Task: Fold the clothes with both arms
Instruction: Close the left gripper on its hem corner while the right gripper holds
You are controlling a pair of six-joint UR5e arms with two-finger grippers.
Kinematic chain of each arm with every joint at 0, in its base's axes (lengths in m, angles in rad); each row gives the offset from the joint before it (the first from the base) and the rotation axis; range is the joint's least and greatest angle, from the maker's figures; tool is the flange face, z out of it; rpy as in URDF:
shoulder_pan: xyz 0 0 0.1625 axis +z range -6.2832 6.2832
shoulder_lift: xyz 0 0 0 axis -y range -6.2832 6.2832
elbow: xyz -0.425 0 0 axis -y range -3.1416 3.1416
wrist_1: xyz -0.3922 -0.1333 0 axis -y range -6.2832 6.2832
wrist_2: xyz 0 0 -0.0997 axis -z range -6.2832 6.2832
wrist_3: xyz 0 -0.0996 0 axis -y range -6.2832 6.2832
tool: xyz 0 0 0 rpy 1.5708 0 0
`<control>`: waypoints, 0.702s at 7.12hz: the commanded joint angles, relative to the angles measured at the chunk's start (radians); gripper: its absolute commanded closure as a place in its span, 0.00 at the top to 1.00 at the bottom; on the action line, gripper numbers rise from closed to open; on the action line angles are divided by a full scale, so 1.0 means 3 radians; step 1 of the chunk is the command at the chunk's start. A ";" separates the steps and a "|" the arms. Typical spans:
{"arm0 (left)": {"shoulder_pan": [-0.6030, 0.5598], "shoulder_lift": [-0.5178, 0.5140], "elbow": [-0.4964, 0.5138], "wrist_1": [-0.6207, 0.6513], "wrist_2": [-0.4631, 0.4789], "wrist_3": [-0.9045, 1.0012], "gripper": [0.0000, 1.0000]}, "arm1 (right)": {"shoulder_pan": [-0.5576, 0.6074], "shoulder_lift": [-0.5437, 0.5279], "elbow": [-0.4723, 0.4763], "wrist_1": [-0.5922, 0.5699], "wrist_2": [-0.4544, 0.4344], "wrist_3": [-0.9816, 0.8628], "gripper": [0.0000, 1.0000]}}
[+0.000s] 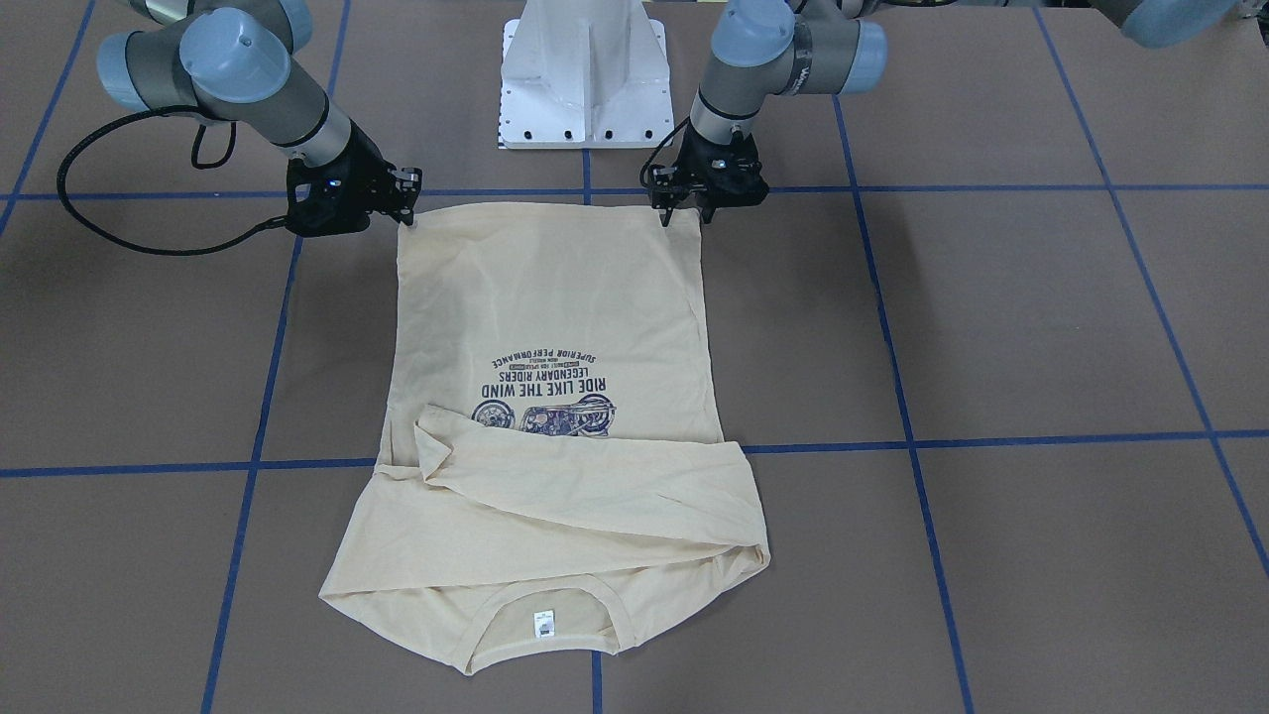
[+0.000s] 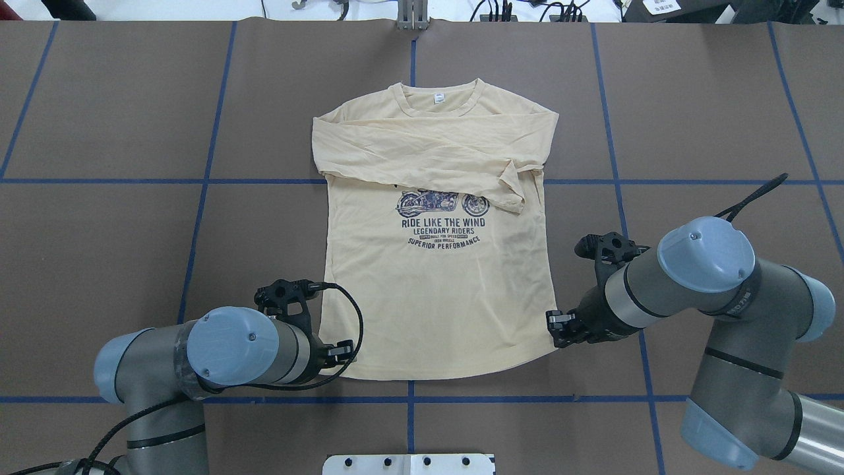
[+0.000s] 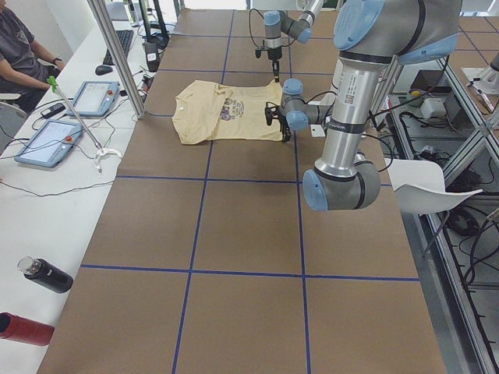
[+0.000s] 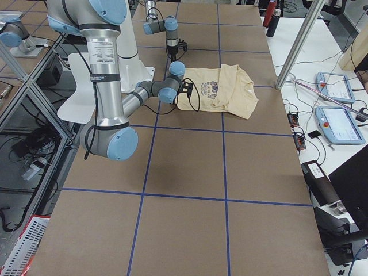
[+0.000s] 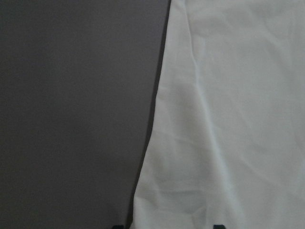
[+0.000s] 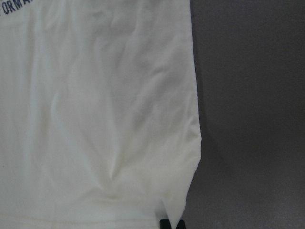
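Note:
The pale cream-yellow T-shirt [image 2: 435, 297] lies flat, print up, on the brown table [image 2: 132, 264]. Its long sleeves are folded across the chest, and the neck with its white label [image 2: 439, 97] points away from the robot. My left gripper [image 1: 684, 216] is low over the hem's left corner, open, and its fingertips [image 5: 217, 226] straddle the shirt's side edge [image 5: 157, 119]. My right gripper [image 1: 406, 213] is at the hem's other corner, its fingers [image 6: 170, 224] shut on the cloth's corner. Both arms reach in low from the robot's side.
The white pedestal base [image 1: 583, 79] stands just behind the hem between the arms. Blue tape lines [image 2: 198, 198] grid the table. Beside the table's far side is a bench with tablets [image 3: 90, 97], two bottles [image 3: 43, 276] and a seated person [image 3: 19, 54].

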 commanded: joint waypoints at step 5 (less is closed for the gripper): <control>0.0010 -0.0001 -0.0030 0.0056 0.0000 0.0046 0.04 | 0.0013 -0.0005 -0.0006 0.0000 0.0001 -0.0005 0.00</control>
